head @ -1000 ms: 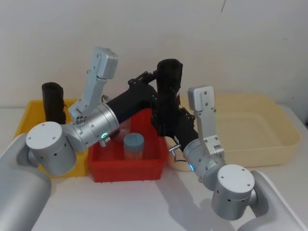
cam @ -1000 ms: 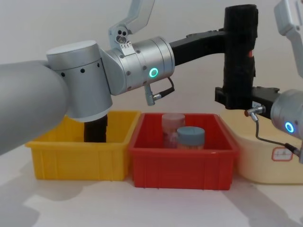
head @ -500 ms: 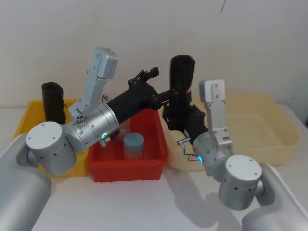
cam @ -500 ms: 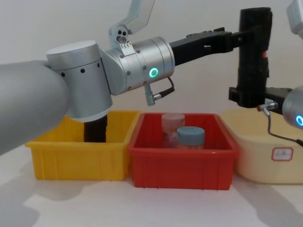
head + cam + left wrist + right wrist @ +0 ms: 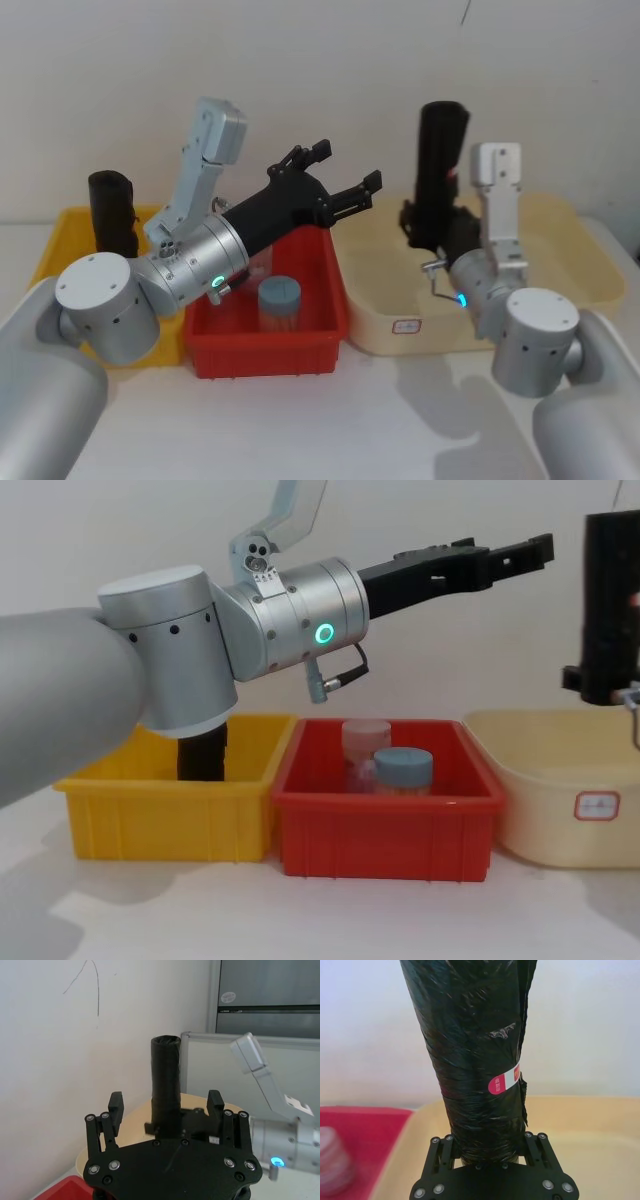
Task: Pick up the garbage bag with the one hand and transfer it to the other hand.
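Observation:
The garbage bag (image 5: 440, 165), a thick black roll with a small red mark, stands upright above the cream tub. My right gripper (image 5: 430, 228), on the blue-ringed wrist, is shut on its lower end; the right wrist view has the fingers (image 5: 442, 1146) clamped on either side of the roll (image 5: 475, 1060). My left gripper (image 5: 346, 168), on the green-ringed wrist, hangs open above the red bin with nothing between its fingers. It is well apart from the bag. From the left wrist, the bag (image 5: 165, 1077) shows beyond the open gripper (image 5: 166, 1102). In the chest view the bag (image 5: 612, 590) is at the right edge.
A yellow bin (image 5: 60, 250) on the left holds a thinner black roll (image 5: 112, 212). The red bin (image 5: 265, 352) in the middle holds a blue-lidded jar (image 5: 279, 300) and another jar behind it. The cream tub (image 5: 560, 300) sits on the right.
The left gripper has opened and let go of the bag, staying in place. The right gripper has carried the bag to the right, from over the red bin to over the cream tub.

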Motion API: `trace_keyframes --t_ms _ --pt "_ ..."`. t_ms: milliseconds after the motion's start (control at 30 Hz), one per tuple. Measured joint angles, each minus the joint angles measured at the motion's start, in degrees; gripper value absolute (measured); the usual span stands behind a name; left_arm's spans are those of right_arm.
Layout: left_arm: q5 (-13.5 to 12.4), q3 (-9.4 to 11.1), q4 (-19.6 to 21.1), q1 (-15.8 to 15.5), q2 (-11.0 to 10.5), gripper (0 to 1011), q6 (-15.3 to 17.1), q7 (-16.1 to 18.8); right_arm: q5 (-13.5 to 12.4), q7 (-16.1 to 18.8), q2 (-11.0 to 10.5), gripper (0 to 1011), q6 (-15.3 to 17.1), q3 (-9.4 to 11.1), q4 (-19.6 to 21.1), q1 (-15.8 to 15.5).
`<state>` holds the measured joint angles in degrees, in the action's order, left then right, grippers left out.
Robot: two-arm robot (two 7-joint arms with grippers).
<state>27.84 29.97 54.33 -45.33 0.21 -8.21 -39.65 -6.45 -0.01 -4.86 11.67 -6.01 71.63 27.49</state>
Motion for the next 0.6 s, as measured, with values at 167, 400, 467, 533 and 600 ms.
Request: trace_keyframes --t_ms 167,400,467,533,600 --pt "0.00 0.00 0.00 0.00 0.00 1001 0.00 0.00 0.52 -1.79 -0.94 587 0.46 2.00 -2.31 1.77" --pt "0.00 0.00 0.00 0.00 0.00 1001 0.00 0.00 1.39 -4.34 -2.32 587 0.88 4.40 -4.14 3.17" --pt "0.00 0.00 0.00 0.00 0.00 1001 0.00 0.00 1.72 -5.11 -2.79 589 1.05 5.12 -4.25 3.35" --pt "0.00 0.00 0.00 0.00 0.00 1001 0.00 0.00 1.96 -5.56 -3.13 660 1.17 5.60 -4.24 3.40" --pt "0.00 0.00 0.00 0.00 0.00 1001 0.00 0.00 2.16 -5.87 -3.46 692 1.32 5.99 -4.13 3.40"
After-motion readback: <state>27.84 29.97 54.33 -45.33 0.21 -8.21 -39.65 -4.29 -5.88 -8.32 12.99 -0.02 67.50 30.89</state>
